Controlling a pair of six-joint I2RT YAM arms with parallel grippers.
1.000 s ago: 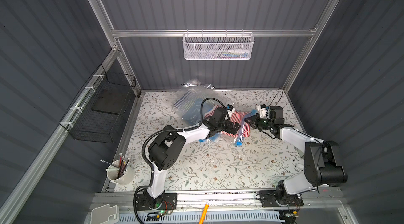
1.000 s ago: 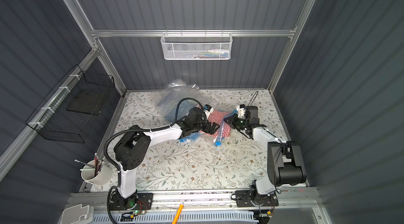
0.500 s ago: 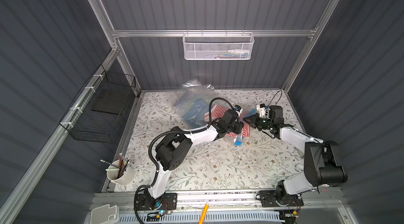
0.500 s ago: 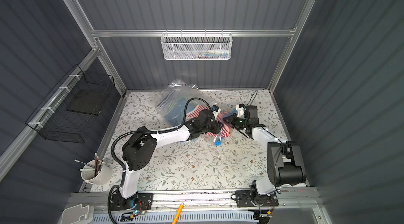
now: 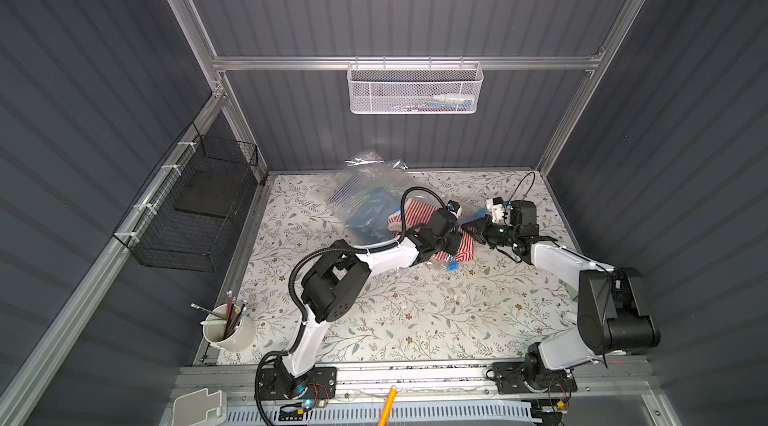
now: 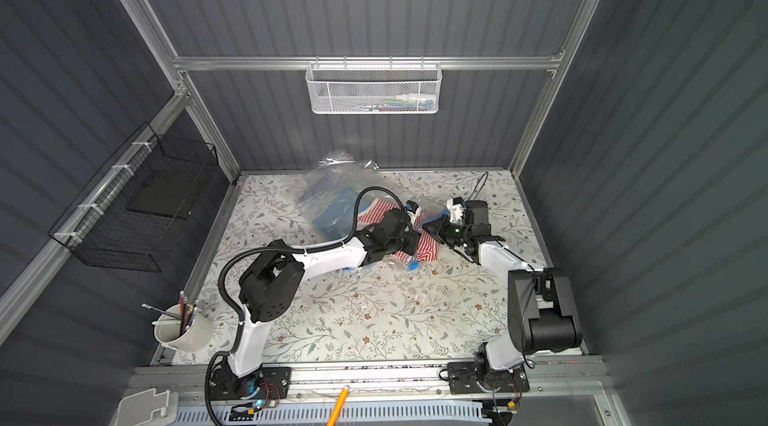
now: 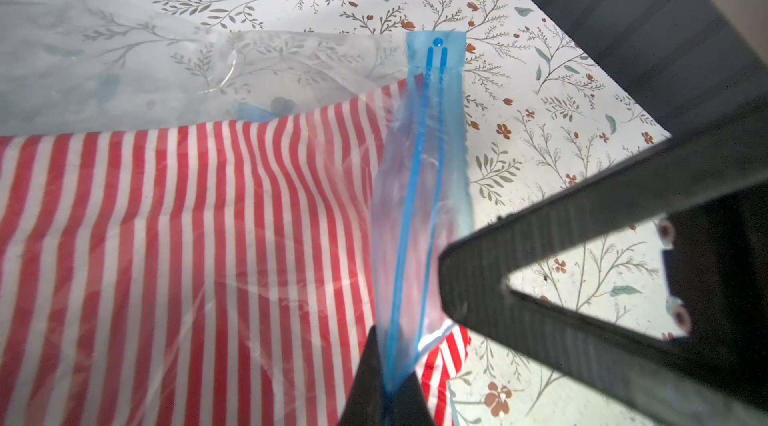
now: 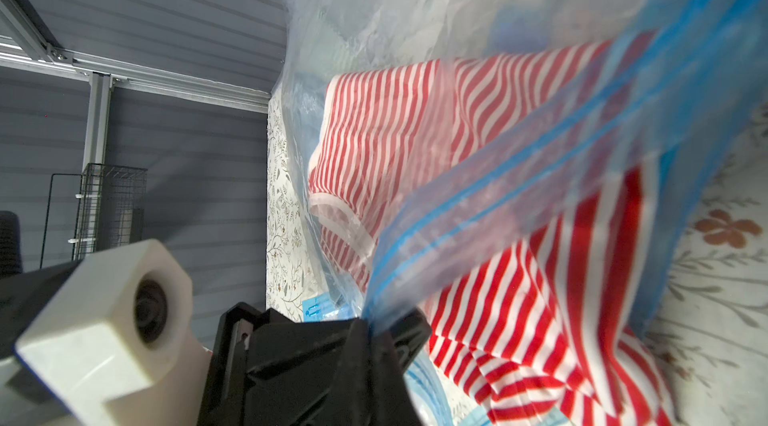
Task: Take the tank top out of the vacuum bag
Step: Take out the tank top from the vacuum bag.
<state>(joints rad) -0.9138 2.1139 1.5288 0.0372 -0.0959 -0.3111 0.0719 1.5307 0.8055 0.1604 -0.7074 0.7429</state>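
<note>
Fabric, seemingly soft and limp, is inviting a corner pinch: the red-and-white striped tank top (image 5: 419, 215) is lying mid-frame, mostly inside the clear plastic vacuum bag (image 5: 357, 178). Left gripper (image 7: 390, 365) is pinching its blue zip strip (image 7: 419, 195); right gripper (image 5: 472, 232) unclear.

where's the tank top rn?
Tank top: far table centre in both top views, in the vacuum bag, beside the zip edge the left gripper pinches.

Red and white stripes run across the tank top (image 7: 187, 237). The vacuum bag (image 7: 124, 62) is clear, its zip strip (image 7: 419, 195) blue. The table cover (image 5: 415, 320) is white with grey-green sprigs and rust flowers. At nine o'clock, a black wire basket (image 5: 195, 212).
</note>
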